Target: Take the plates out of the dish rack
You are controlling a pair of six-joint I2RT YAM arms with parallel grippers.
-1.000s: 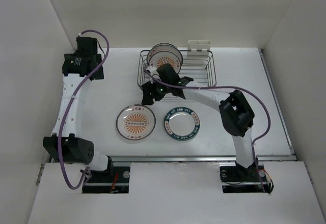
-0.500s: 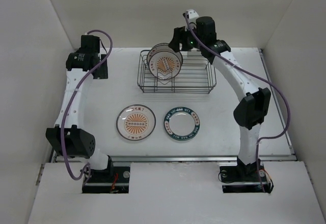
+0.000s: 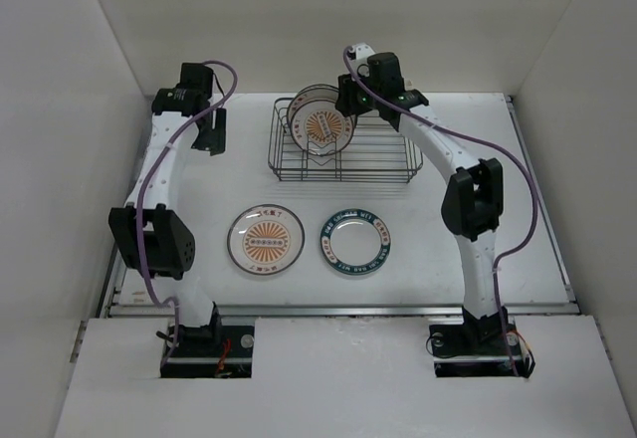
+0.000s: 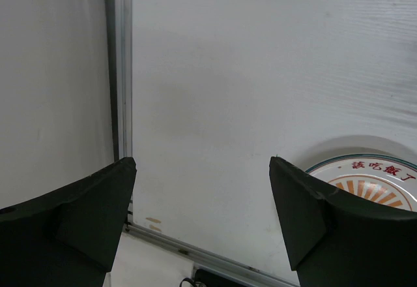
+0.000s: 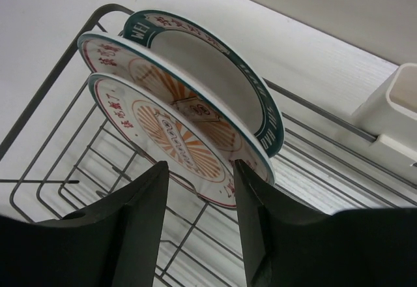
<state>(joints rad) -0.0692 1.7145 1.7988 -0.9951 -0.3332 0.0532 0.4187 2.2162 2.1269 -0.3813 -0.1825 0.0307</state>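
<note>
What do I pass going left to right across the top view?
Left arm → sunburst plate → teal plate → right elbow. Rack left out: it overlaps both plates.

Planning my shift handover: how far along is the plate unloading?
Done: an orange-sunburst round plate and a teal-rimmed round plate lie flat on the white table. In hand: the open right gripper hangs over the dark wire dish rack, nothing gripped. Left: three standing plates.
</note>
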